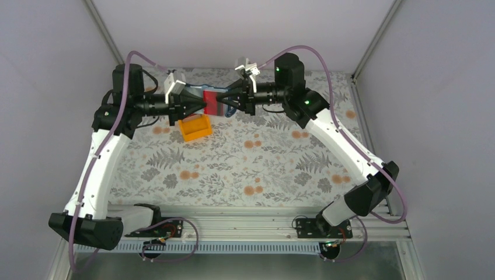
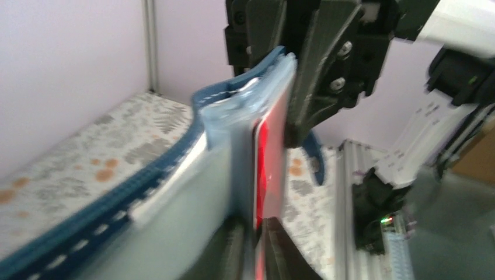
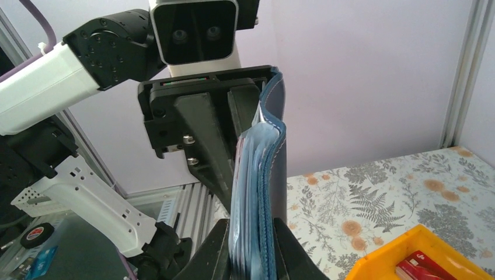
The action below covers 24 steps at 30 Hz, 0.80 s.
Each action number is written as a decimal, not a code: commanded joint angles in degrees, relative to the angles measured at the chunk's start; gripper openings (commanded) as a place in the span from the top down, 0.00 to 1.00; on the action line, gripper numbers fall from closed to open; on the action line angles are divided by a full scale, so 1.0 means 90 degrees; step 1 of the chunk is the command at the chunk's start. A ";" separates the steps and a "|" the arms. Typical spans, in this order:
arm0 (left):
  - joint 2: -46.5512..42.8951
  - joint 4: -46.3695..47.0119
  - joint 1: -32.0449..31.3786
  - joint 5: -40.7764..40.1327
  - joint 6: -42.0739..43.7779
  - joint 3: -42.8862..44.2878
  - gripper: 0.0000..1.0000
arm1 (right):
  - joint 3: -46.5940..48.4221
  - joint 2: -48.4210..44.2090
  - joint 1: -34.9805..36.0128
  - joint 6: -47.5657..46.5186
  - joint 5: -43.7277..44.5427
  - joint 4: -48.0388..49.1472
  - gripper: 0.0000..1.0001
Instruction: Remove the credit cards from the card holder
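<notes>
Nearest me the flowered counter [image 1: 251, 169] lies bare. Farther up and left of centre sits the orange tray [image 3: 379, 256], and in it I see one red card [image 3: 417, 265] lying flat, so I judge that at least one card is already out. Beyond the tray, in the upper middle of the overhead view, my two arms meet tip to tip in the air. My right fingers [image 3: 251, 256] are pressed together on the lower edge of the card holder [image 3: 265, 175], holding the blue wallet upright with its pale pockets fanned toward the other arm. From the opposite side my left fingers [image 2: 255, 256] are closed on the card holder itself, with a red credit card [image 2: 261, 169] still in its pocket. The view is blurred. What is left, by my reckoning, is to draw this card clear and drop it with the first. I cannot see whether more cards hide in the pockets.
</notes>
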 commanded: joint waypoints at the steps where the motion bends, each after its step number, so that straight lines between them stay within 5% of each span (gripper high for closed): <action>1: 0.0204 0.0596 -0.0108 -0.0256 -0.0357 0.0083 0.97 | 0.0248 0.0005 0.0238 0.0340 -0.0667 0.0332 0.96; 5: 0.0113 0.0256 -0.0091 -0.0178 -0.0140 0.0249 0.98 | 0.0188 -0.0115 0.0189 -0.0011 -0.0696 0.0023 0.92; 14: -0.0069 -0.0015 0.0046 0.0019 0.0103 0.0272 0.98 | -0.0328 -0.0366 -0.0028 -0.0293 -0.0597 -0.0251 0.50; 20: -0.0080 -0.0249 0.0104 0.0213 0.0327 0.0282 0.98 | -0.0477 -0.0451 -0.0081 -0.0593 -0.0415 -0.0499 0.48; 24: -0.0076 -0.0381 0.0131 0.0292 0.0461 0.0343 0.98 | -0.0640 -0.0504 -0.0224 -0.0658 -0.0590 -0.0514 0.58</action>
